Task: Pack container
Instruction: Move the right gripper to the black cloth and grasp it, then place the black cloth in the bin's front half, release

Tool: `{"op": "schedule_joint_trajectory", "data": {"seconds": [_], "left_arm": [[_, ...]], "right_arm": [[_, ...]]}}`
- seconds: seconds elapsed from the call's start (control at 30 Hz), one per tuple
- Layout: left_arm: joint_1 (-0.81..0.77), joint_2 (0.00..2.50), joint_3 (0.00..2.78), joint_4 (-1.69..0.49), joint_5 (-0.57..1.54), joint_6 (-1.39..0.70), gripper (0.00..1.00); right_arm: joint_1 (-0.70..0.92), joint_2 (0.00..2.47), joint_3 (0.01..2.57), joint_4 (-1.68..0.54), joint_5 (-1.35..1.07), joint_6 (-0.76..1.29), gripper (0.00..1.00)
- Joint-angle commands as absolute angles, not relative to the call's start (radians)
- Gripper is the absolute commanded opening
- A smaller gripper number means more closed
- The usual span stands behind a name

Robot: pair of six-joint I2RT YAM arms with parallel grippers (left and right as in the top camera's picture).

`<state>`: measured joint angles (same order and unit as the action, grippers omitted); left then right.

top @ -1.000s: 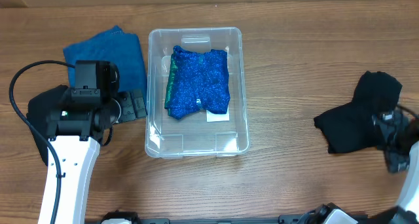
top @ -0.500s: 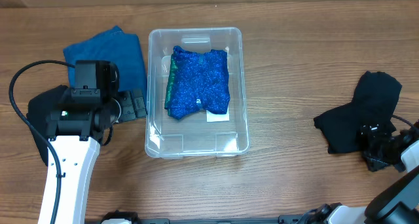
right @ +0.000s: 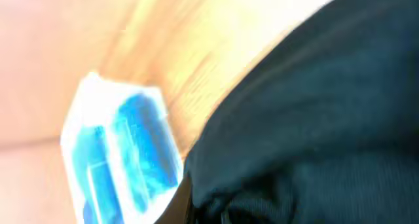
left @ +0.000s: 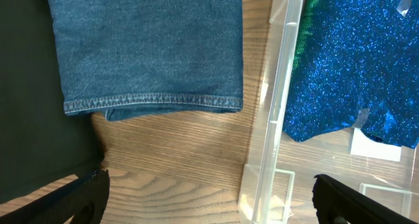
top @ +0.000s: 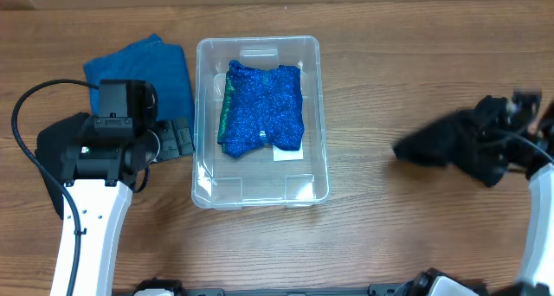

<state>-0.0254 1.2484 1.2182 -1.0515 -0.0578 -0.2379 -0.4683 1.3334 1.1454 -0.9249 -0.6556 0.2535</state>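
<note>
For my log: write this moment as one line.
right gripper: holds black cloth | left gripper: open | container: blue glitter cloth inside

Bright, even light cast soft shadows. The black cloth [top: 443, 145] was motion-blurred overhead, and the right wrist view was smeared and washed out. Glare streaked the container [left: 273, 119] wall.

The container [top: 258, 47] is clear, with a white label [top: 290, 154] on its bottom. The sparkly cloth [top: 264, 106] glitters royal blue (a green strip runs along its left edge). The denim cloth [top: 143, 67] is plain mid-blue with a stitched hem. The black cloth [top: 450, 140] is unpatterned. The desk [top: 398, 71] is brown woodgrain.
</note>
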Motion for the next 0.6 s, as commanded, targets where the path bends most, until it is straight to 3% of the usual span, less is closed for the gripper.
{"op": "schedule_joint_trajectory", "data": {"seconds": [0.0, 0.07, 0.2, 0.47, 0.57], "left_arm": [[-0.020, 1.251, 1.242, -1.050, -0.070, -0.259, 1.00], [-0.020, 1.251, 1.242, -1.051, -0.070, -0.259, 1.00], [-0.020, 1.251, 1.242, -1.051, -0.070, -0.259, 1.00], [-0.020, 1.251, 1.242, -1.051, -0.070, -0.259, 1.00], [-0.020, 1.251, 1.242, -1.051, -0.070, -0.259, 1.00]], "right_arm": [[-0.179, 1.294, 1.354, -0.924, -0.620, 0.204, 0.04], [0.040, 1.294, 1.390, -0.877, -0.500, 0.196, 0.04], [0.398, 1.354, 1.390, -0.851, -0.408, -0.149, 0.04], [0.677, 1.657, 1.390, -1.032, -0.412, -0.889, 0.04], [0.692, 1.768, 1.389, -1.082, -0.415, -1.023, 0.04]]}}
